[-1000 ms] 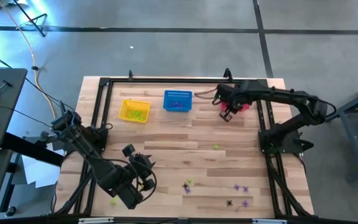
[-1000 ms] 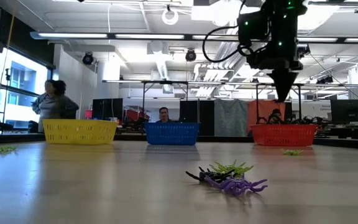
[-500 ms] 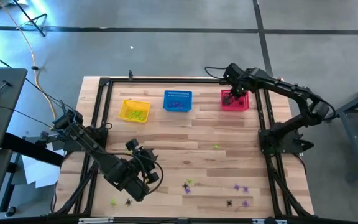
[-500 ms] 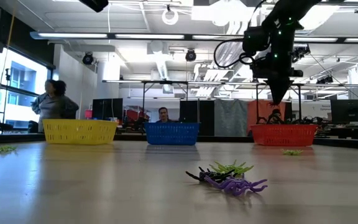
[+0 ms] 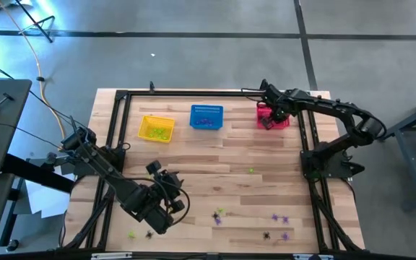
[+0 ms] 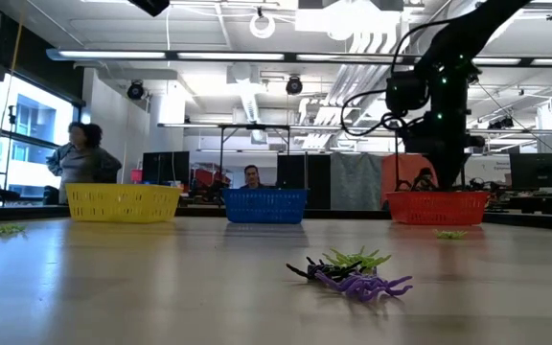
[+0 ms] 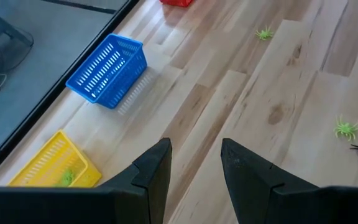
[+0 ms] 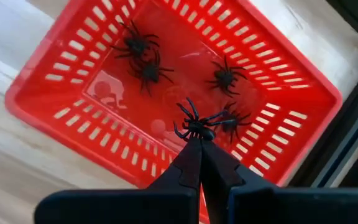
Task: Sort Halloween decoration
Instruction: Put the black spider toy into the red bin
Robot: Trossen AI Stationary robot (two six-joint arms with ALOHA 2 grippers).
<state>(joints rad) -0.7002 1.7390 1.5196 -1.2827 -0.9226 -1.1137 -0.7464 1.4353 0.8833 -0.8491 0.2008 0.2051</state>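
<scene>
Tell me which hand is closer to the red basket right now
The right. The right hand hangs directly over the red basket, shut on a black spider. The left hand is open near the table's opposite front corner, far from it.

Red basket (image 8: 73,112) glossy plastic mesh (table (image 5: 215,162) pale wood).

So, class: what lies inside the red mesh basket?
Four black plastic spiders lie on the floor of the red mesh basket. The right tool holds a fifth black spider above them, partly covering one. The low view hides the inside.
</scene>
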